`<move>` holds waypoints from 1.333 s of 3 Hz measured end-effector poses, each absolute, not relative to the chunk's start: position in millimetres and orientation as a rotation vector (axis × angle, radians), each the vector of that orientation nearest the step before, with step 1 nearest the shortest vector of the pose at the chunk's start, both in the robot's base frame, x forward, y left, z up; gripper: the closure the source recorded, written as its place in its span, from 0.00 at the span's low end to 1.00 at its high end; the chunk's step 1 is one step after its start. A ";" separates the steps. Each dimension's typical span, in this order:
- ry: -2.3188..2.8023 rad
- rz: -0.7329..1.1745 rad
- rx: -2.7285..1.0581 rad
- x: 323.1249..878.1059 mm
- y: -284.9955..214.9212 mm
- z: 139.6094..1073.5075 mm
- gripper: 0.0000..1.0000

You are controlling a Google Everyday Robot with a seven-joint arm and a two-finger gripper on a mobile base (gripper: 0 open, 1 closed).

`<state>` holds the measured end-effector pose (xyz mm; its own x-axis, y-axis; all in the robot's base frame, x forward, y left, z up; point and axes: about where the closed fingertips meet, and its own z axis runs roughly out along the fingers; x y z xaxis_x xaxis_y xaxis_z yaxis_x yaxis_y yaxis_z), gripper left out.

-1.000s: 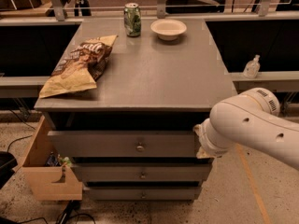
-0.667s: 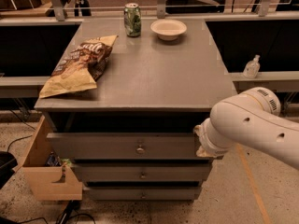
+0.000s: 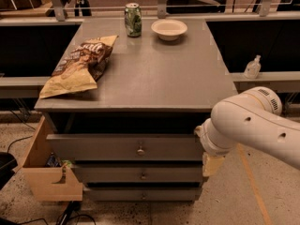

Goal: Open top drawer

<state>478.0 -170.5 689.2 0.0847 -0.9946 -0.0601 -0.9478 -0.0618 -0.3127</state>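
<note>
On your left, a light wooden box [image 3: 47, 184] juts from the cabinet's side. The top drawer [image 3: 93, 146] sits in the middle and looks clearly pulled out; nothing holds its knob [image 3: 140, 150]. The gripper [image 3: 212, 164] is at the drawer's right end, behind the arm [image 3: 248, 125]. It is open. The pull looks mostly done.

- Floor [image 3: 225, 205]: speckled, pale; orange line [image 3: 253, 187] near right.
- Cabinet [image 3: 154, 78]: grey, centre.
- Ledges: grey, left [image 3: 18, 86] and right [image 3: 272, 76], dark recesses behind.
- Railing post [image 3: 56, 1]: metal, far left.
- Light: dim, warm.
</note>
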 end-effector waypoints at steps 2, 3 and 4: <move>1.943 -0.245 -2.096 478.2 -169.8 688.4 0.00; 1.965 -0.232 -2.110 481.6 -167.1 677.6 0.00; 1.970 -0.216 -2.132 483.1 -164.7 669.5 0.15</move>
